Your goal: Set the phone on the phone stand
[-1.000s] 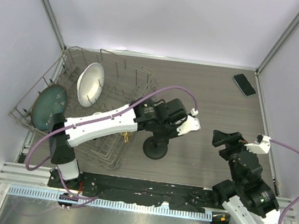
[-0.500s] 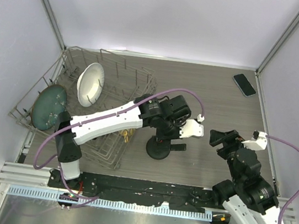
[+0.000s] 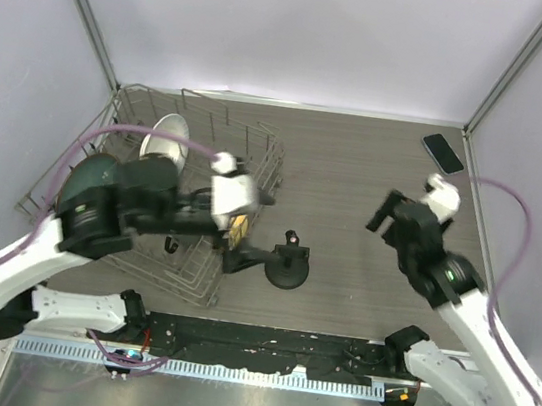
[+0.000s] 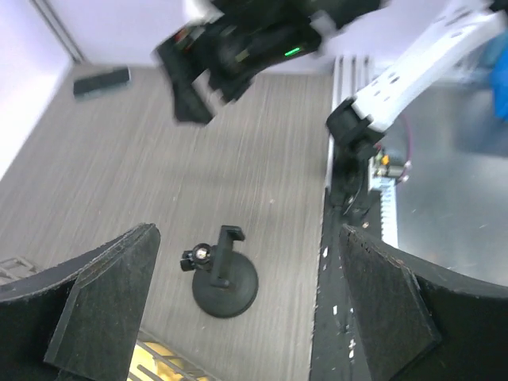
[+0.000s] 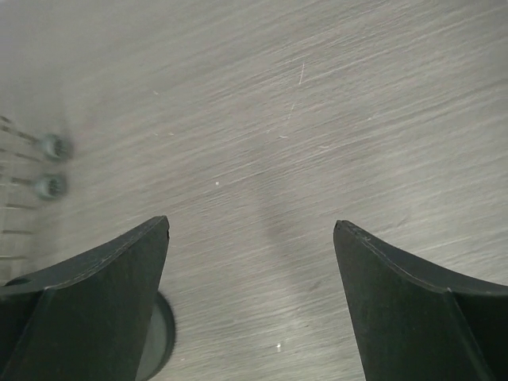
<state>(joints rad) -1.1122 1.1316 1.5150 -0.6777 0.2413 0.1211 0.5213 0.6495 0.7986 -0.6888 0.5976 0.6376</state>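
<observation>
Left arm has swung back off the small black round-based phone stand; right arm has reached forward. Stand sits free on the wood-grain counter, just beside the wire dish rack (white bowl inside). Flat black phone lies in the far right corner, well apart. Both released and empty: left hand by the rack edge near the stand, right hand hovering between stand and phone.

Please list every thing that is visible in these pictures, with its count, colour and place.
phone: 1, black, table's far right corner
stand: 1, black, table centre, empty
rack: 1, grey wire, table's left
bowl: 1, white, on edge in rack
yellow item: 1, in rack, unclear
table: 1, brown
left gripper: 1, black, open, facing stand
right gripper: 1, black, open, over table
</observation>
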